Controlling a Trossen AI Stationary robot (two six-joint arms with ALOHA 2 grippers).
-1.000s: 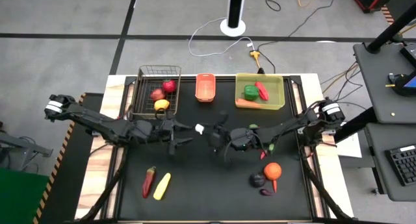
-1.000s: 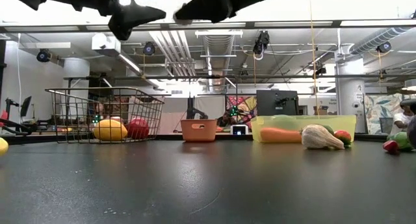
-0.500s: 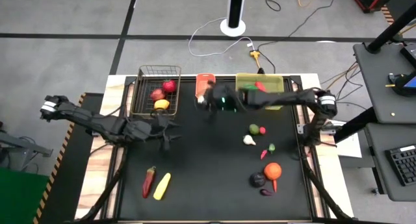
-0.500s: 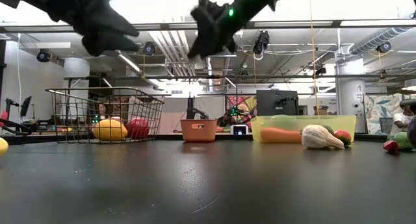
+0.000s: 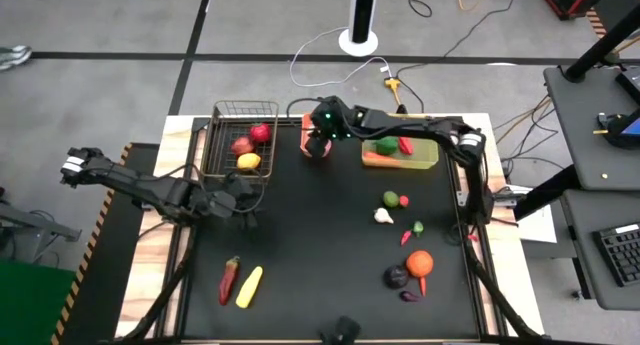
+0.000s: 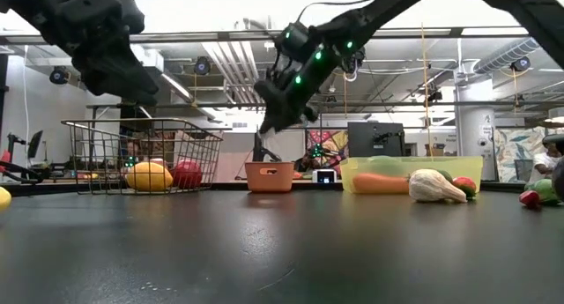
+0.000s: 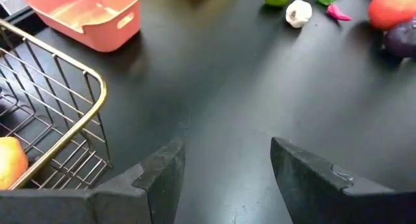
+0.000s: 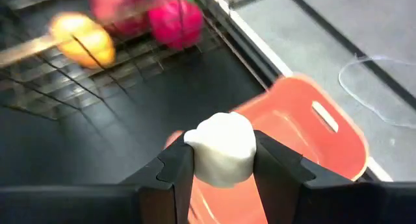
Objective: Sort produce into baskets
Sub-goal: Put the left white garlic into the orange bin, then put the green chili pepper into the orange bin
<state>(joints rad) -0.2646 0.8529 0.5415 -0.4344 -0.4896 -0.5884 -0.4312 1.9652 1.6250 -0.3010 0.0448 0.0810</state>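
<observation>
Fingers (image 8: 175, 175) of the right gripper (image 8: 221, 178) are clamped on a white garlic (image 8: 222, 148), held above the small orange basket (image 5: 316, 135); those of the left gripper (image 7: 224, 169) stand apart and empty over the black table (image 5: 320, 255) beside the wire basket (image 5: 240, 135), which holds two red apples (image 5: 260, 132) and a lemon (image 5: 249, 161). Beyond, the yellow-green bin (image 5: 428, 157) holds a green pepper (image 5: 387, 144), chilli (image 5: 405, 143) and carrot (image 5: 378, 158). Loose produce lies on the table: an orange (image 5: 419, 262), eggplant (image 5: 396, 276), corn (image 5: 249, 286), a second garlic (image 5: 383, 216)
</observation>
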